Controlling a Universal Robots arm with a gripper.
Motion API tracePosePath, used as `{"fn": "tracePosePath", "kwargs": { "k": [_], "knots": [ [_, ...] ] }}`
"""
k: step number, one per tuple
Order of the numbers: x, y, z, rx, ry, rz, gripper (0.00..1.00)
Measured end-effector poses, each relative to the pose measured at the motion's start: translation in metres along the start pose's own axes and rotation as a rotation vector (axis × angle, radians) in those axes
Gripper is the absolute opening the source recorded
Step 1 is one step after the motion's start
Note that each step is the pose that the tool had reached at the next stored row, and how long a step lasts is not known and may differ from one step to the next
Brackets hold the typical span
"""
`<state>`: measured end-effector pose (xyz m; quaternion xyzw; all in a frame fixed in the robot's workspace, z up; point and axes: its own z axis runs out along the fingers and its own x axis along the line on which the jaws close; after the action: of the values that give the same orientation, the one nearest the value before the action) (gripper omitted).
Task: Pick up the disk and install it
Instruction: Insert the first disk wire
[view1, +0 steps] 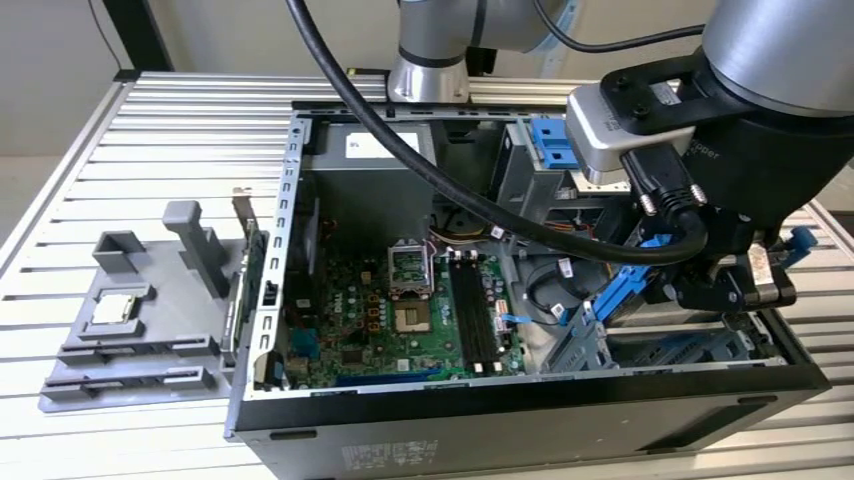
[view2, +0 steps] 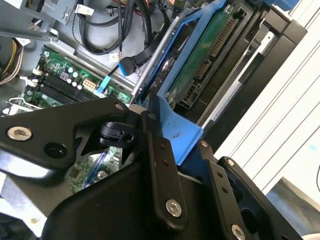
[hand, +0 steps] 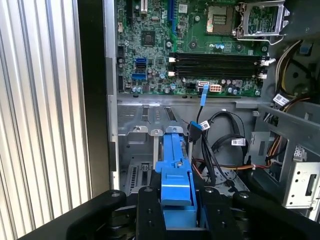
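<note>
The disk (view1: 618, 292) is hanging tilted inside the open computer case (view1: 534, 425), clamped in the gripper (hand: 177, 200).

A blue plastic rail bracket is framing the drive. In the second wrist view the disk (view2: 200, 65) is showing its green circuit-board underside and leaning steeply, with one corner of the blue bracket pinched between the black fingers (view2: 156, 150). In the first wrist view the disk (hand: 175, 155) is standing edge-on, its narrow blue edge pointing toward the metal drive bay (hand: 145, 137) just beside the motherboard (hand: 200, 50).

One computer case (view1: 534, 425), one motherboard (view1: 387, 320), one disk (view2: 200, 65), one grey tray (view1: 120, 385), one chip (view1: 114, 308), one end effector (hand: 177, 202)
</note>
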<state>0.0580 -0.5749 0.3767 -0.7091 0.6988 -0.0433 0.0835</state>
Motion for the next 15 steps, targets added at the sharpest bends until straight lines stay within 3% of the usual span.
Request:
{"fn": "tracePosePath", "kwargs": {
  "k": [4, 5, 15],
  "knots": [
    [0.0, 0.0, 0.0, 0.0, 0.0001, 0.0, 0.0],
    [0.0001, 0.0, 0.0, 0.0001, 0.0006, 0.0, 1.0],
    [0.0, 0.0, 0.0, 0.0, 0.0003, 0.0, 1.0]
  ]
}}
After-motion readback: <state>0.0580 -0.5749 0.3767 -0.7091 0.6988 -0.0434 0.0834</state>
